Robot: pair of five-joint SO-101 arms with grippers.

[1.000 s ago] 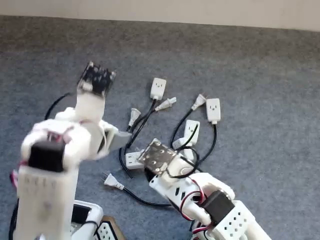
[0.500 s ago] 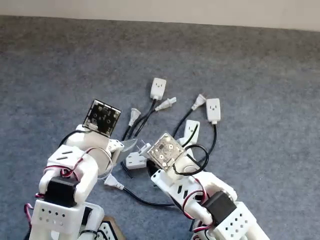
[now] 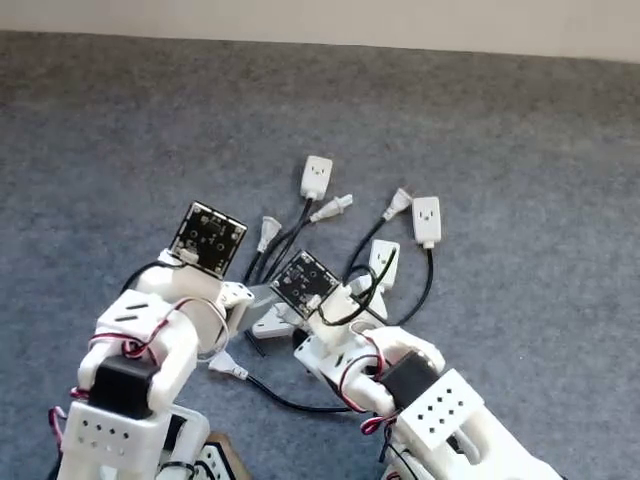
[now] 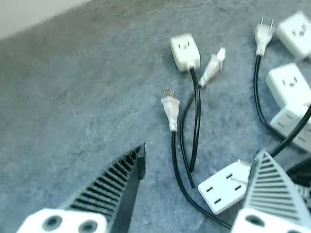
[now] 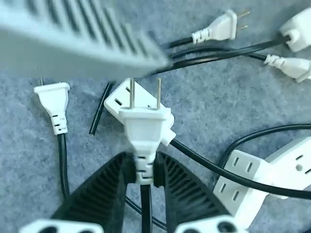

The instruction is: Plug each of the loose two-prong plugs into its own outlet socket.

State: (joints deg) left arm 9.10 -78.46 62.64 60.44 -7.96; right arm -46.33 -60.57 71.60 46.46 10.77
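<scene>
My right gripper is shut on the strain relief of a white two-prong plug. Its prongs point at a white outlet socket lying on the carpet just beyond them, a short gap away. The same socket lies beside one finger of my left gripper, which is open well above the carpet. From above, both grippers meet at this socket, left gripper and right gripper. Other loose plugs and a socket lie farther out.
Black cables cross the grey carpet between the pieces. Another loose plug lies near the arms' bases. Sockets and plugs spread across the middle. A double socket sits close beside my right gripper.
The left arm came down from a raised pose to the socket and is still moving there. The right arm's wrist swung left and forward, keeping the plug near the socket.
</scene>
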